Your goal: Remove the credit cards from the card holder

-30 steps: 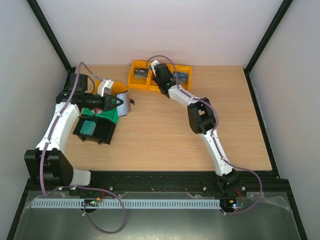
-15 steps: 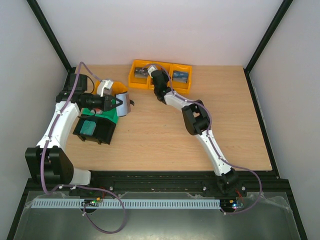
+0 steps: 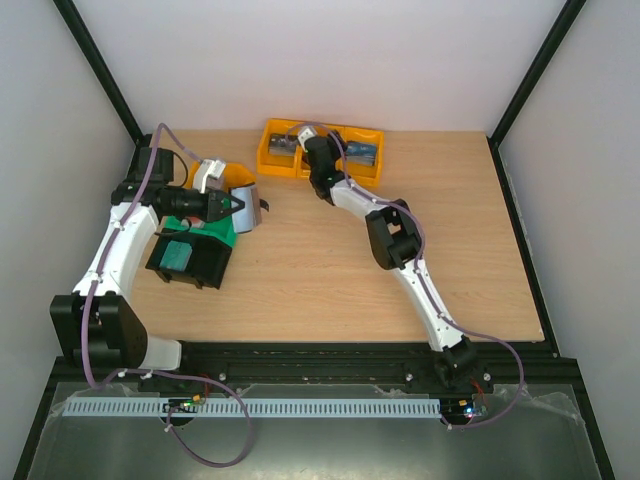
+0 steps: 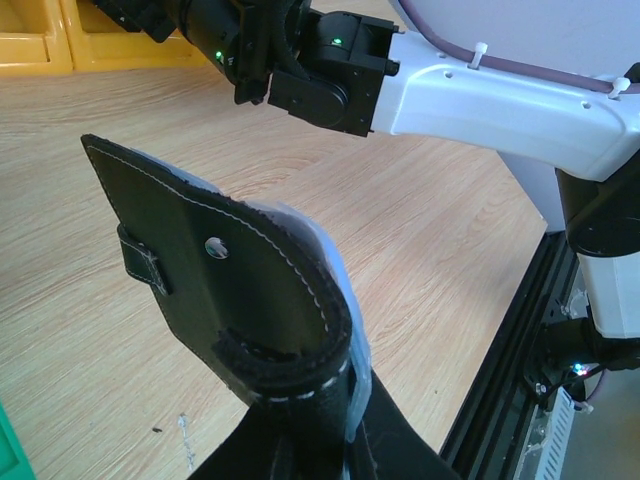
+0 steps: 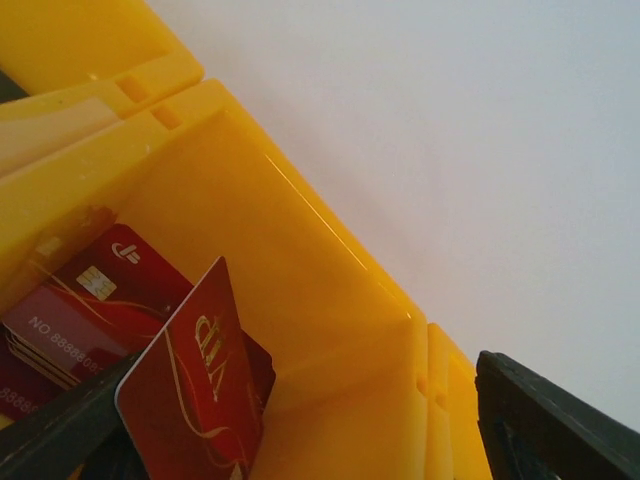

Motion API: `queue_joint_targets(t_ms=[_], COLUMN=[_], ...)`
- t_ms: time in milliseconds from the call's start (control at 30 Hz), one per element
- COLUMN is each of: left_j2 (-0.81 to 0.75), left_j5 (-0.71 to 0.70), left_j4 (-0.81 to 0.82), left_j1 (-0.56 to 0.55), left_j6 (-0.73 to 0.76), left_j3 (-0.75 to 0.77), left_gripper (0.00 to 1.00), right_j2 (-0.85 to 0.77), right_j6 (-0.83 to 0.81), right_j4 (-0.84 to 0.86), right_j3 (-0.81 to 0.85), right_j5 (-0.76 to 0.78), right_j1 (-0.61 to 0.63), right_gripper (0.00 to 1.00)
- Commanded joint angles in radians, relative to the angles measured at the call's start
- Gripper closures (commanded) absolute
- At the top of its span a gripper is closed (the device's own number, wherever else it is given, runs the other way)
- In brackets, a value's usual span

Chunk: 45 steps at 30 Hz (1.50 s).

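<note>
The card holder (image 4: 232, 287), a black stitched wallet with a snap tab and pale blue clear pockets, stands upright above the table. My left gripper (image 4: 308, 452) is shut on its lower edge; from above the gripper (image 3: 240, 208) and the card holder (image 3: 250, 207) are at the left. My right gripper (image 5: 300, 410) hangs open inside a yellow bin (image 5: 330, 330). A red credit card (image 5: 192, 392) stands loose on edge beside the left finger (image 5: 55, 432). More red credit cards (image 5: 70, 322) lie flat below it. From above, the right gripper (image 3: 320, 158) covers the bin's middle compartment.
The yellow bin (image 3: 270, 166) has three compartments at the back; the outer two hold cards (image 3: 362, 152). A black bin (image 3: 205, 268) with a teal card (image 3: 178, 255) and a green bin (image 3: 222, 236) sit under the left arm. The back wall is close behind.
My right gripper has opened and let go of the red card, which now stands in the yellow bin. Its wrist shifted slightly over the bin. The left arm has not moved.
</note>
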Motion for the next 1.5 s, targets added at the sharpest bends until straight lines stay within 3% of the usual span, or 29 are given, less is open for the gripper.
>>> queue_joint_targets(t_ms=[0,67,200,433,600,1000,1267,1467], left_j2=[-0.002,-0.004,-0.007,-0.007,-0.008,-0.021,-0.031,-0.034], left_j5=[0.04,0.039,0.039,0.04,0.042,0.057,0.06,0.06], left_j4=[-0.014,-0.014,-0.016,-0.017,-0.017,-0.023,-0.025,-0.028], left_j1=[0.007,0.007,0.01,0.013,0.015,0.018,0.02,0.023], left_j6=[0.019,0.019,0.02,0.022,0.022,0.027,0.029,0.033], left_j3=[0.023,0.023,0.025,0.023,0.023,0.02,0.018,0.015], left_gripper=[0.98,0.98,0.98,0.98,0.98,0.98,0.98,0.98], right_j2=[-0.054,-0.05,-0.047,-0.055,-0.077,-0.188,-0.274,-0.208], right_j6=[0.041,0.032,0.035,0.048,0.084,0.197,0.448,0.557], right_j4=[-0.056,-0.063,-0.072,-0.074,-0.131,-0.176,-0.225,-0.191], right_j3=[0.048,0.046,0.029,0.03,0.027,-0.007,-0.113,-0.099], right_j5=[-0.025,-0.029,-0.019,-0.017,-0.003,0.027,-0.343,-0.44], right_j1=[-0.015,-0.023,-0.034,-0.034,-0.031,-0.026,-0.047,-0.06], right_gripper=[0.14,0.15,0.36,0.64,0.97,0.98,0.98,0.98])
